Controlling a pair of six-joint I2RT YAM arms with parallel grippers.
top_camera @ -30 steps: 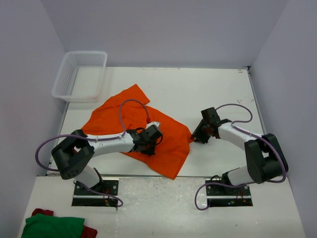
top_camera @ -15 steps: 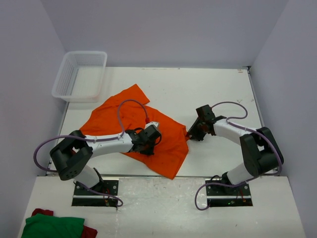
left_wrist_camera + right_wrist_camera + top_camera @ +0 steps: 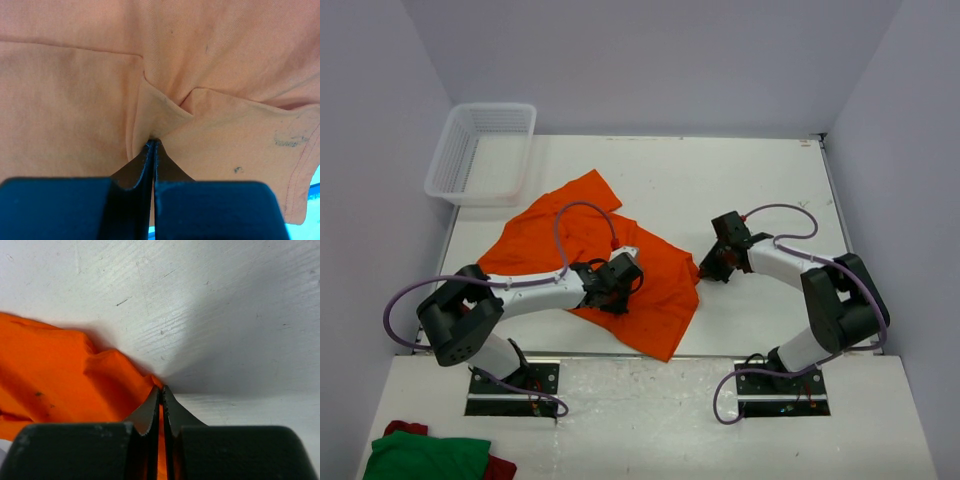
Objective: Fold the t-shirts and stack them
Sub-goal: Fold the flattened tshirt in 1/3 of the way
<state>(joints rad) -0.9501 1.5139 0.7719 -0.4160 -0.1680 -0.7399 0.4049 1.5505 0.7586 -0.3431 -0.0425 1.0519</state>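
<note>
Your right gripper is clamped on the right corner of the shirt, mid-frame. Your left gripper is pinching a pucker near its middle. The shirt lies spread and rumpled, centre-left on the table: I'd say no fold made, nothing stacked. The basket, upper left, holds nothing.

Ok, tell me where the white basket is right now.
In the top view the white basket sits at the far left corner of the table, just beyond the orange t-shirt.
</note>
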